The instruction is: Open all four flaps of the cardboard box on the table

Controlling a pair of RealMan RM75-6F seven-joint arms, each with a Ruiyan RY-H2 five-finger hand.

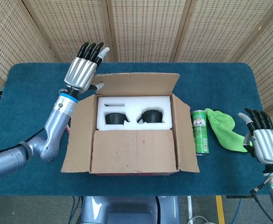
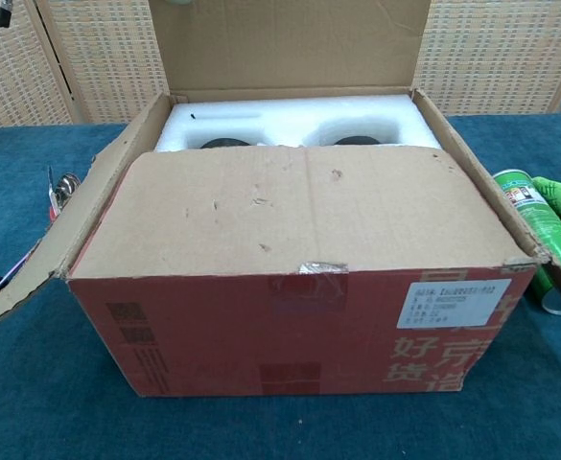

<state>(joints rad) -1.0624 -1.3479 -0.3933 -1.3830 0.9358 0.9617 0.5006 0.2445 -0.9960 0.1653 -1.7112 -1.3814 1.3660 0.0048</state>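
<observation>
Box: I count one cardboard box (image 1: 134,135), sitting mid-table on the blue cloth (image 1: 24,88), red printed front facing my chest camera.
Flaps: four. The far flap (image 1: 138,84) stands upright at the back. The left flap (image 1: 79,135) and right flap (image 1: 185,140) are folded outward. The near flap (image 1: 134,150) lies flat over the front half of the opening.
Inside: one white foam insert (image 1: 133,103) with two dark round items (image 1: 115,118) seated in it, side by side. I cannot tell what they are.
Left hand: my left hand (image 1: 83,70) is raised at the far-left corner of the box, fingers (image 1: 92,50) straight and close together, pointing away from me. It grips nothing. The thumb sits right at the left edge of the far flap; I cannot tell whether it actually touches. In the chest view this hand hardly shows.
Right hand: my right hand (image 1: 263,140) hovers over the right end of the table, well apart from the box, fingers extended and slightly spread, holding nothing.
Can: one green can (image 1: 200,132) lying on the cloth just beside the right flap.
Cloth item: one bright green rag (image 1: 226,128), between the can and my right hand.
Left of box: small tools (image 2: 59,192) lie by the left flap in the chest view, too small to name.
</observation>
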